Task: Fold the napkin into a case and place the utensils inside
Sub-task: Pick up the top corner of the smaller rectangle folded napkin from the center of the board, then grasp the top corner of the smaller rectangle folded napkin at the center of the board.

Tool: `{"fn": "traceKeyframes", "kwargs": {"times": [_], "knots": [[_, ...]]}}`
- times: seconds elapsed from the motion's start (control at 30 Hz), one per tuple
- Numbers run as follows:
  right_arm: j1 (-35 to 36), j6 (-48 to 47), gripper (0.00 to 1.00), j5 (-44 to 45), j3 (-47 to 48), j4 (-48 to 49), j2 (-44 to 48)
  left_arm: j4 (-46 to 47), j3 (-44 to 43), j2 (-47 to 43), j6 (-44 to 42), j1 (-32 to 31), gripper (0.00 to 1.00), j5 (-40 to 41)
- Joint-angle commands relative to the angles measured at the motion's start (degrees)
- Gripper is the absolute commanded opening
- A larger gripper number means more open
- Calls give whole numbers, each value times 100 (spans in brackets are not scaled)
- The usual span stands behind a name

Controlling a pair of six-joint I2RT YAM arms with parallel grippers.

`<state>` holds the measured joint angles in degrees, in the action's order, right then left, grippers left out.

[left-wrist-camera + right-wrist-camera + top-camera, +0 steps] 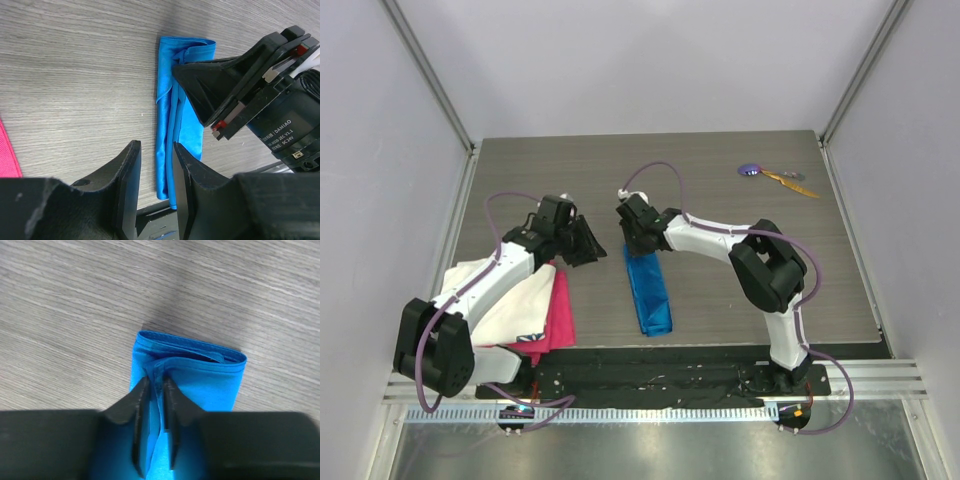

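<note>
Fingers [142,405] of the right gripper [155,382] seem to pinch a raised inner fold at the far end of the napkin [200,385]. This is probably to hold the pouch mouth up, though which layer they grip is hard to make out. From there the narrow blue strip runs back toward the near table edge. Just to its left the left gripper [156,147] hovers with jaws apart and empty, likely ready to assist. The utensils [775,176] lie well off to the right gripper's far right, not yet fetched.
</note>
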<state>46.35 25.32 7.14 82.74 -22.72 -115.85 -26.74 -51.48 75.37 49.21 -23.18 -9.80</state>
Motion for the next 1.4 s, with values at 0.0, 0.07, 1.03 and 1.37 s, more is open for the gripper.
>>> {"fn": "traceKeyframes", "kwargs": {"times": [0.0,0.07,1.03,1.37], "knots": [[32,-54,17,271,181,-22,71,2,-29,-14,-61,-20,36,40],[23,-54,12,297,155,-31,142,20,-46,56,-78,-37,36,40],[-495,474,1,-843,-1164,365,1302,1356,-1135,2270,-1449,-1980,23,2633],[-662,693,1,-1012,-1375,505,1407,1417,-1294,2745,-1660,-2217,24,2782]]}}
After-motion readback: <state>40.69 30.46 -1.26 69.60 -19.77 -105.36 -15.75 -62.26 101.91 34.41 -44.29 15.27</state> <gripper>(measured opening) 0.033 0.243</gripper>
